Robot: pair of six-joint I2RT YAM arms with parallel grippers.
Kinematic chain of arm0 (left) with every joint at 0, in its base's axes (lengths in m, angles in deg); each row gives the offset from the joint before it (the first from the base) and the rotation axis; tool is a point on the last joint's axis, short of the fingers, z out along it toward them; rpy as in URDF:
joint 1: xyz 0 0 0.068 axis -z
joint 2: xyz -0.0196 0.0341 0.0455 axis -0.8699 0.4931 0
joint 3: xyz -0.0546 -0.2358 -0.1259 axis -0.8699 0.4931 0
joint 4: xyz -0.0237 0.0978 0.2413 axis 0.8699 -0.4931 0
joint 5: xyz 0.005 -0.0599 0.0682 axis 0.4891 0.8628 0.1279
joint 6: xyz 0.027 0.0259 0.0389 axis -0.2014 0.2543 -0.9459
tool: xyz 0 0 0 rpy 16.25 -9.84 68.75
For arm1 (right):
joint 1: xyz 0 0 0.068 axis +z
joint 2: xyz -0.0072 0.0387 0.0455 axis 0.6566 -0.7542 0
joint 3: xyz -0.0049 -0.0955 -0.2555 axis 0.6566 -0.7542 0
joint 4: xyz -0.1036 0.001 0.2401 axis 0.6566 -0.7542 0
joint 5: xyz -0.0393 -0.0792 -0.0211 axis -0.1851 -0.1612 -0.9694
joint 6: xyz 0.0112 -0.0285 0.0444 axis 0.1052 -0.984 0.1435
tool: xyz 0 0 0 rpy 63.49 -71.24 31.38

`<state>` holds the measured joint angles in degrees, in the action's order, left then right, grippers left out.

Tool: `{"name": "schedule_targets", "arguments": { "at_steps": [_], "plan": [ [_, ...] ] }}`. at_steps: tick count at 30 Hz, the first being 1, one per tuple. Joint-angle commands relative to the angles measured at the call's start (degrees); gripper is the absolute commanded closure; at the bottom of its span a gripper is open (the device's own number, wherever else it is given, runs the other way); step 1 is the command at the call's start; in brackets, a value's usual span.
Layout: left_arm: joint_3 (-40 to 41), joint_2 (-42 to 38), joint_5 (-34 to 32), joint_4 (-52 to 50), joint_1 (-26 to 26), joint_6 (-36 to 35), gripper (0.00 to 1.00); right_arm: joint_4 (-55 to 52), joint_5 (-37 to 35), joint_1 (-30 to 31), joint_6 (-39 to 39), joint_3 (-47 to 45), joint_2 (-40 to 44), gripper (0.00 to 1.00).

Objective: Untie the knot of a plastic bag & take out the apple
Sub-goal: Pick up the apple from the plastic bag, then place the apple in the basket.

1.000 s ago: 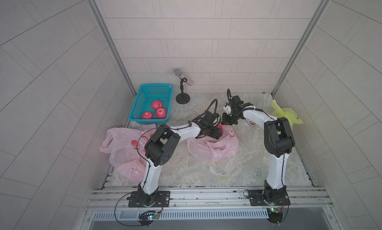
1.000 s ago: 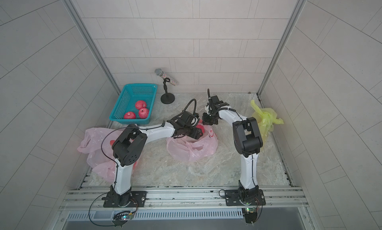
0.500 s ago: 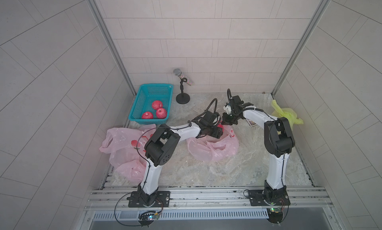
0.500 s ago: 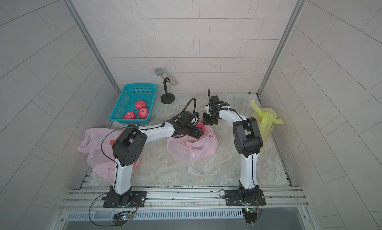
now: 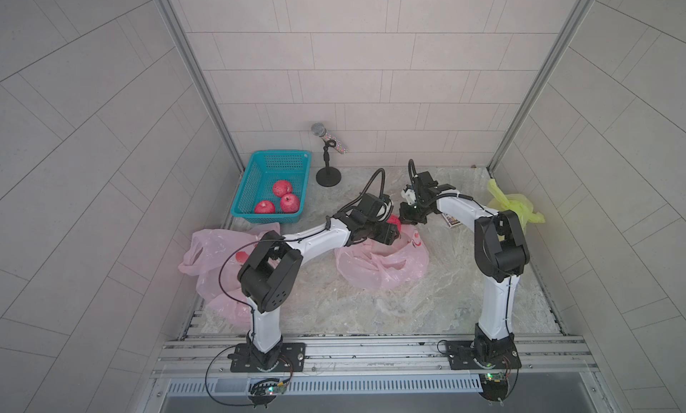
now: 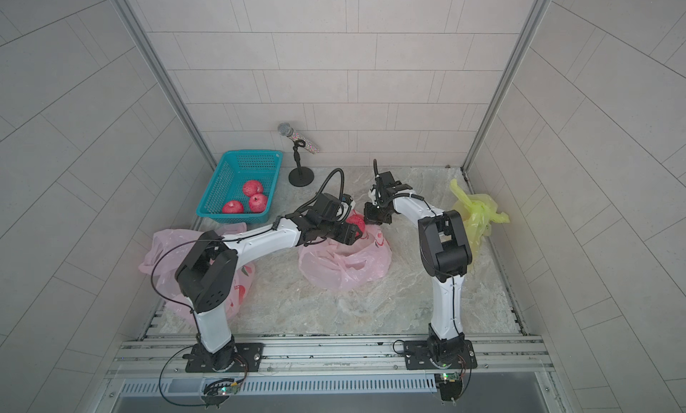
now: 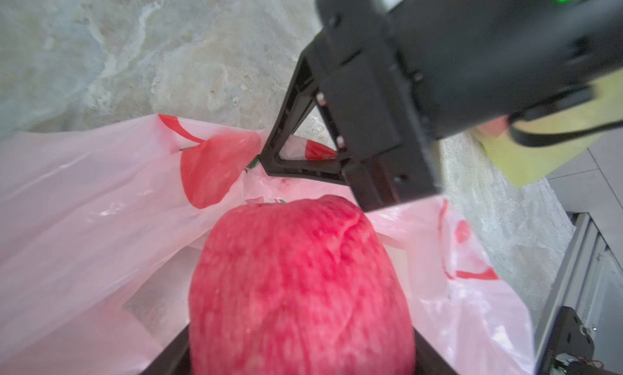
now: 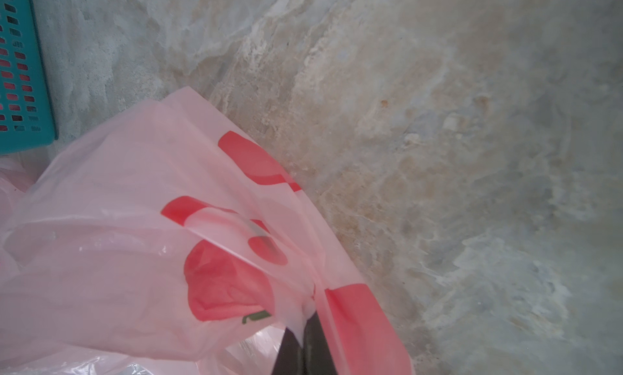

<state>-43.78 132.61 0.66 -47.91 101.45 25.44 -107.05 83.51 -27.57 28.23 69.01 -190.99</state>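
Knot looked undone; extraction step in hand. Left gripper point(image 5: 392, 232) clasped apple point(image 7: 300, 282) at pink bag point(image 5: 382, 270) mouth. Right gripper point(image 8: 305, 322) pinched bag rim, holding it open. Next: lift apple clear of film, probably toward basket point(image 5: 281, 154) holding 3 apples.

**Two arms meet over a pink bag**

At frame centre, the left gripper point(image 6: 352, 233) has a red apple point(image 6: 355, 221) at its tip, above the pink bag point(image 6: 345, 262) on the counter point(image 6: 371, 303). The right gripper point(image 6: 374, 217) touches the bag's upper rim. Upper left, a teal basket point(image 6: 217, 192) carries three more apples point(image 6: 253, 188).
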Motion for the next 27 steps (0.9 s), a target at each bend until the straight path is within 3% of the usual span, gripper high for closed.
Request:
{"name": "schedule_targets", "arguments": {
  "at_steps": [1,7,11,19,27],
  "plan": [
    [1.3,-5.7,-0.8,-4.0,-1.4,-1.5,0.35,-1.3,-0.2,-0.2,-0.4,1.1,-0.8,1.0],
    [3.7,-15.5,-4.7,-5.9,-8.4,0.4,0.35,-1.2,-0.5,-0.2,-0.5,1.0,-0.3,1.0],
    [0.5,-16.9,-4.2,-9.3,-17.4,0.9,0.36,-1.4,-0.7,0.0,-0.6,1.3,0.2,1.0],
    [-7.8,-11.1,-6.6,-11.8,-34.2,-0.2,0.36,-1.7,-0.6,0.2,-0.8,1.3,0.5,1.0],
    [-15.0,0.0,-7.3,-7.8,-46.6,2.2,0.36,-3.0,-0.7,0.2,-2.1,2.5,0.0,1.0]
  ]
}}
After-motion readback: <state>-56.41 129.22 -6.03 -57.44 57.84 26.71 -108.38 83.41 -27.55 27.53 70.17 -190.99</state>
